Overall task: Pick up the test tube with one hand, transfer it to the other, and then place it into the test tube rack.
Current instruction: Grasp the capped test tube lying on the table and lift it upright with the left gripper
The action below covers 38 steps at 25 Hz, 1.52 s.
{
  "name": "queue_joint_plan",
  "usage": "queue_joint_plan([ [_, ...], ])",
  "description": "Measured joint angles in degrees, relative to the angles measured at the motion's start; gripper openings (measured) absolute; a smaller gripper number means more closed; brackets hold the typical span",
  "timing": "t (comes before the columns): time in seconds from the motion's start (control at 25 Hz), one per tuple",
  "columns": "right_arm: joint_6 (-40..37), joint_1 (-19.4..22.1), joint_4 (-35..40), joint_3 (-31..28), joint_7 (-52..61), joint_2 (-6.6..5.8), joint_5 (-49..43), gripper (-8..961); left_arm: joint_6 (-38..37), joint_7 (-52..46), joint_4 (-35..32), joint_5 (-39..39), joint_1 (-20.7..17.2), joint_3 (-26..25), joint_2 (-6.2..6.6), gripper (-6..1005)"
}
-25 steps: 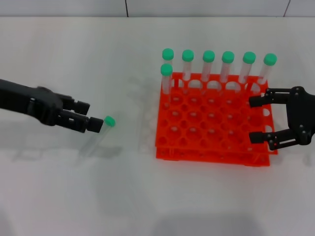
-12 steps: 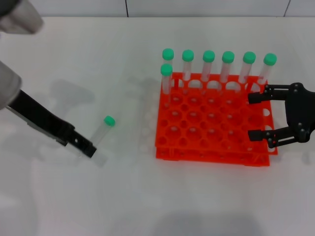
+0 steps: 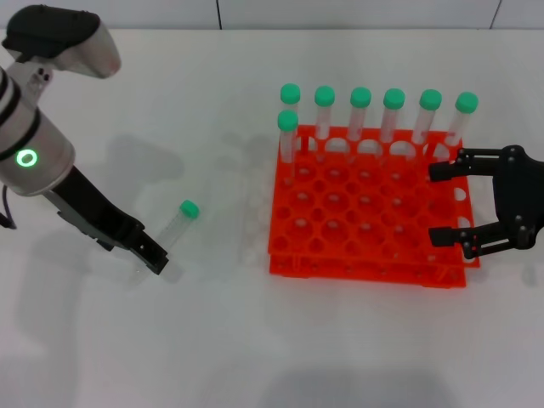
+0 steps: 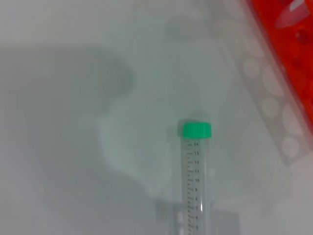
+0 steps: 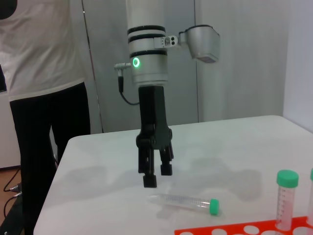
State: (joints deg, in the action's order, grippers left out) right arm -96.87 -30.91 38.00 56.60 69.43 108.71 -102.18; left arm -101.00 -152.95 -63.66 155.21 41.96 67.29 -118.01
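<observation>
The white bench (image 3: 255, 340) ran to a pale tiled wall; a person (image 5: 44, 98) stood behind. The slim clear green-capped test tube (image 3: 176, 224) lay left of centre, beside my spread, empty left gripper (image 5: 155, 172). My right gripper (image 3: 444, 204) gaped over the bright orange square rack (image 3: 365, 217), arm cut off.

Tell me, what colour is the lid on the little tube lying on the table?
Green. The test tube has a round green cap, clearest in the left wrist view.
</observation>
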Motion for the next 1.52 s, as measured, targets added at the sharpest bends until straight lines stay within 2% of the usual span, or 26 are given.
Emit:
queue_joint_plan([
  [0.2, 0.0, 0.07, -0.01, 0.06, -0.04, 0.29, -0.01, 873, 1.84, 0.05, 0.95, 0.42, -0.28, 0.88, -0.84, 875],
  [0.56, 0.11, 0.14, -0.04, 0.02, -0.08, 0.51, -0.05, 873, 4.45, -0.24, 4.29, 0.72, -0.37, 3.08, -0.9, 870],
  [1.2, 0.46, 0.15, -0.04, 0.0, -0.09, 0.94, 0.0, 872, 6.35, -0.37, 5.12, 1.07, -0.38, 4.37, -1.08, 803],
  [1.28, 0.46, 0.15, -0.04, 0.0, -0.09, 0.97, 0.01, 872, 6.67, -0.43, 5.35, 1.07, -0.31, 4.59, -1.08, 582],
  [1.48, 0.46, 0.15, -0.04, -0.01, -0.08, 1.12, 0.01, 872, 7.09, -0.45, 6.05, 1.07, -0.14, 4.61, -1.08, 345],
  [1.52, 0.46, 0.15, -0.04, -0.01, -0.09, 1.12, 0.01, 872, 7.15, -0.45, 6.24, 1.07, -0.07, 4.61, -1.08, 339],
])
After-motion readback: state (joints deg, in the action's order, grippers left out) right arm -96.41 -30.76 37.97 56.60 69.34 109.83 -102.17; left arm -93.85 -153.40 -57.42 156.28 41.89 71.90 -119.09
